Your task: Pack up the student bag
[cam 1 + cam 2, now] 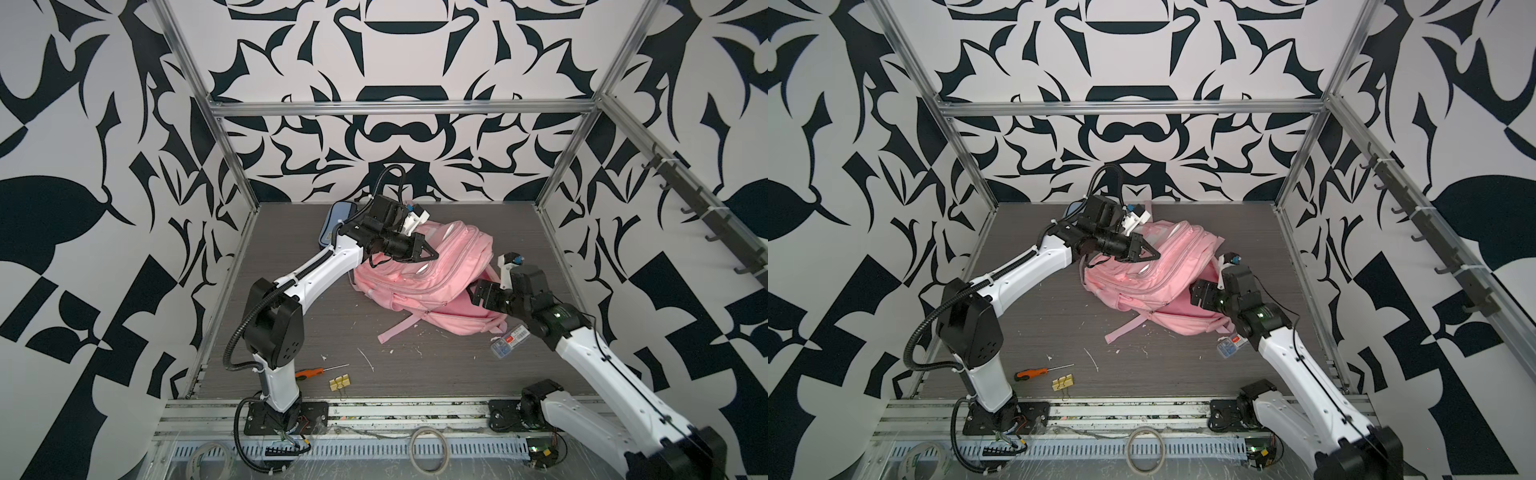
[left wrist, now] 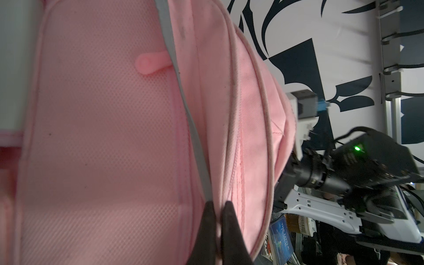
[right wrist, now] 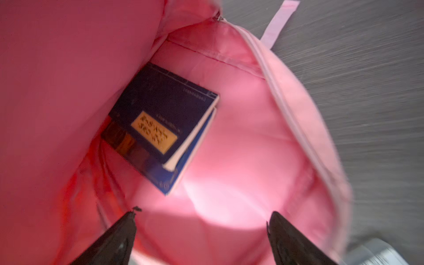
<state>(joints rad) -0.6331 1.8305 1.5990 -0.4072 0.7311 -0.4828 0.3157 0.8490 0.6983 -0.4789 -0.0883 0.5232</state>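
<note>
The student bag (image 1: 436, 282) lies slumped on its side at the middle rear of the grey surface (image 1: 332, 328), its main compartment gaping toward the right arm. The chief risk is at that mouth. The left hand (image 2: 218, 206) is pinched together on a thin fold of the bag beside the grey reflective stripe, and that pinch alone appears to hold the upper flap up. Smooth cloth in so narrow a grip could slide free, and the flap would drop over the opening.

The right hand (image 3: 204, 212), fingers spread wide and empty, stands at the mouth. A careless pull back could snag the zip edge or lining and drag the whole limp bag. The two dark blue books (image 3: 160, 124) inside lie skewed one on the other, so the next item in could crease their pages.

The surface is matt and wood-grained, flecked with white scraps. The bag is soft woven pink cloth, mesh-padded on one panel, piped at the seams, with a slick lining.

- **Blue pencil case** (image 1: 332, 226): a rounded zip pouch, behind the left arm.
- **Clear flat plastic box** (image 1: 509, 340): just beside the bag.
- **Front of the surface:** an orange-handled screwdriver (image 1: 309, 372) and brass-coloured binder clips (image 1: 340, 382).
</note>
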